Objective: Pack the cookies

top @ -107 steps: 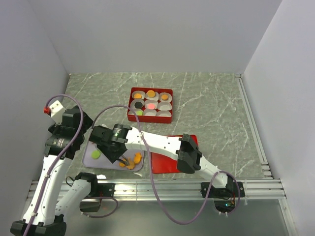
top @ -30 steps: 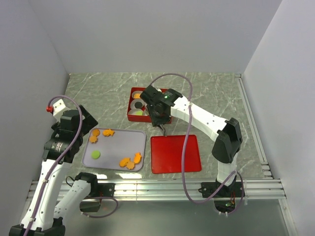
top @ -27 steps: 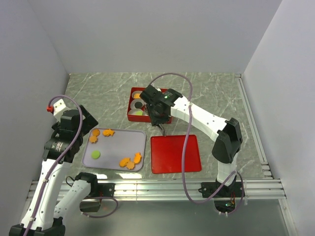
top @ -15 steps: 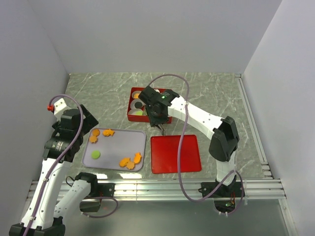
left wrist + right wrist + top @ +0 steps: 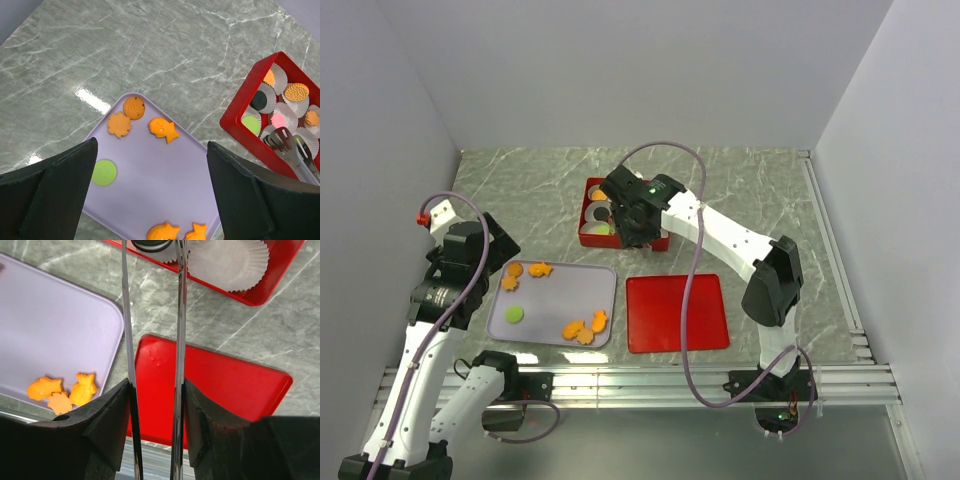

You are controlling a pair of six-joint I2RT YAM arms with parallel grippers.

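Seven cookies (image 5: 163, 129) lie on the tray (image 5: 150, 170); others fill the box (image 5: 239, 136).

On the marbled table (image 5: 750, 200) lie a lilac tray (image 5: 565, 295), red box (image 5: 588, 240) and red lid (image 5: 677, 312).

Overall light: bright, even and white, falling from above and bouncing off the pale walls (image 5: 650, 70).
Shadows: soft, short grey smudges on the table (image 5: 760, 190) beneath the arms, with blurred edges.
Glare: in the left wrist view, two white hot spots on the marble, both just off the purple tray (image 5: 150, 190). There are small sparkles on the red lid (image 5: 225, 385).
Metal: the thin fingers of the right gripper (image 5: 152, 315) carry bright streaks along their length.
Focus: the top view is sharp throughout. The left gripper (image 5: 151, 145) fingers (image 5: 55, 195) are dark, soft-edged masses in the bottom corners. The black housing at the foot of the right wrist view is likewise soft.
Distortion: mild wide-angle stretch toward the edges of the wrist views.
Colour: reds and oranges are saturated.
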